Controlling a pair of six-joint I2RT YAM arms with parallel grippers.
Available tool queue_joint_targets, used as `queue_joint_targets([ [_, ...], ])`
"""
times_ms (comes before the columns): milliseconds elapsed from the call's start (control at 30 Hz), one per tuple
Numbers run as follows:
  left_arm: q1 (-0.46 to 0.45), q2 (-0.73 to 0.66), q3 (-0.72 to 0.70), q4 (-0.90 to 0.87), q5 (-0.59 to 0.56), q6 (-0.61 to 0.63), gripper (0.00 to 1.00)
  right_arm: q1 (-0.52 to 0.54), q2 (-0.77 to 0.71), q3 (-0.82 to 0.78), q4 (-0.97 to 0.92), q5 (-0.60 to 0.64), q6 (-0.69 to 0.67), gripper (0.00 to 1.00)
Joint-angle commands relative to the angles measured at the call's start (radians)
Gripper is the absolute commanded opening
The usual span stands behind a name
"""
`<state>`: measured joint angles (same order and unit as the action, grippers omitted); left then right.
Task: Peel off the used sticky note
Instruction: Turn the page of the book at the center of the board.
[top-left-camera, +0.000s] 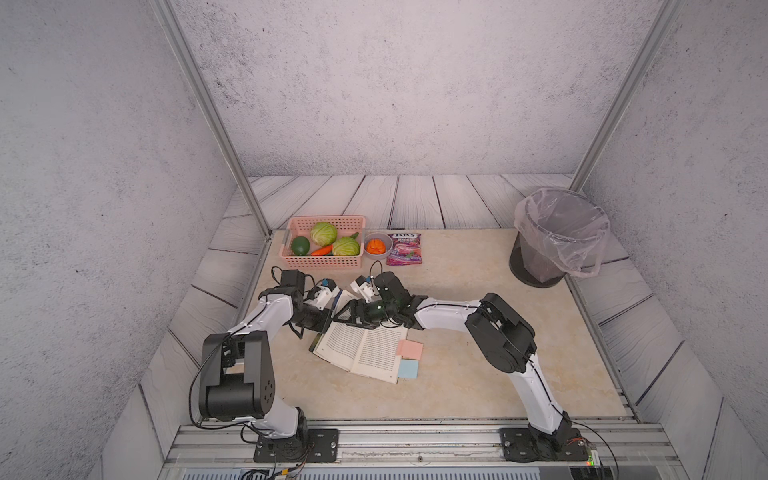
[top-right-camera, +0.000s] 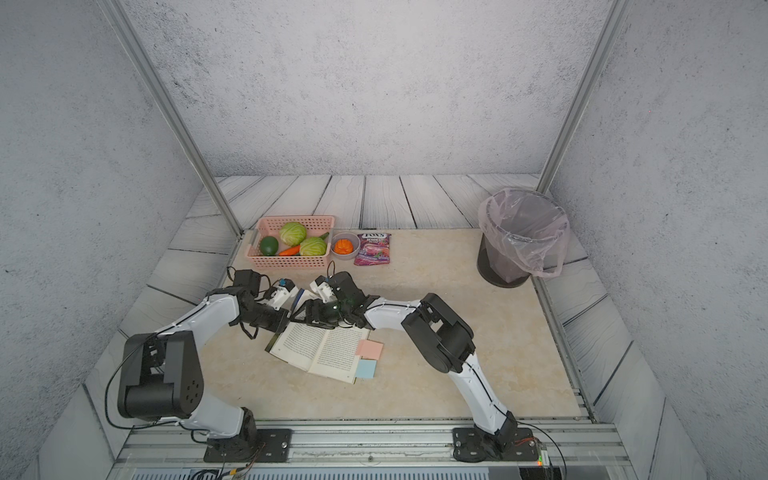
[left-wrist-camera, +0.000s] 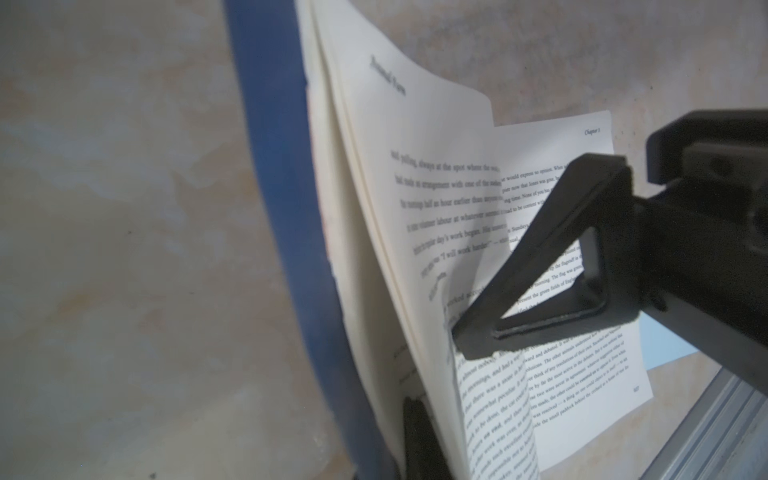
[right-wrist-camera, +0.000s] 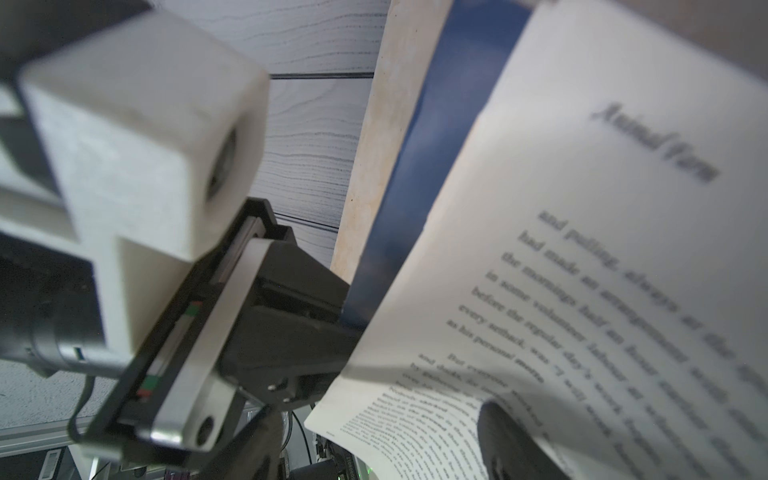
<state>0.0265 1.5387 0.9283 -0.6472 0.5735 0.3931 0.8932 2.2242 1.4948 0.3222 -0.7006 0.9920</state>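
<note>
An open book (top-left-camera: 365, 349) lies mid-table. A pink sticky note (top-left-camera: 410, 350) and a blue sticky note (top-left-camera: 408, 368) stick out past its right page edge; no writing is legible on either. The left side with the blue cover (left-wrist-camera: 282, 208) is lifted upright. My left gripper (top-left-camera: 330, 311) grips that raised side low down; one finger (left-wrist-camera: 419, 436) shows between the sheets and the other is hidden. My right gripper (top-left-camera: 349, 316) is open, with a curled page (right-wrist-camera: 540, 291) between its fingers. One finger (left-wrist-camera: 540, 270) presses its tip on the print.
At the back left stand a pink basket (top-left-camera: 322, 262) of vegetables, a grey bowl (top-left-camera: 388, 251) holding something orange and a purple candy bag (top-left-camera: 404, 248). A lined waste bin (top-left-camera: 557, 237) is at the back right. Both grippers meet above the book's far half.
</note>
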Motion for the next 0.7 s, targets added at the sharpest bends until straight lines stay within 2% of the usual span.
queue_joint_targets([
  [0, -0.001, -0.003, 0.014, -0.120, 0.060, 0.080, 0.19, -0.004, 0.048, -0.032, 0.021, 0.022, 0.008, 0.79],
  [100, 0.001, -0.002, 0.025, -0.163, 0.089, 0.126, 0.35, -0.008, 0.051, -0.037, 0.026, 0.023, 0.009, 0.79],
  [200, 0.007, -0.001, 0.037, -0.209, 0.125, 0.185, 0.43, -0.010, 0.054, -0.041, 0.032, 0.022, 0.011, 0.79],
  [333, 0.014, 0.008, 0.053, -0.275, 0.168, 0.261, 0.58, -0.011, 0.058, -0.044, 0.036, 0.020, 0.013, 0.79],
  [467, 0.023, 0.019, 0.062, -0.304, 0.167, 0.296, 0.64, -0.012, 0.064, -0.047, 0.039, 0.019, 0.017, 0.78],
  [667, 0.041, 0.012, 0.067, -0.340, 0.148, 0.346, 0.68, -0.016, 0.067, -0.054, 0.049, 0.017, 0.025, 0.78],
])
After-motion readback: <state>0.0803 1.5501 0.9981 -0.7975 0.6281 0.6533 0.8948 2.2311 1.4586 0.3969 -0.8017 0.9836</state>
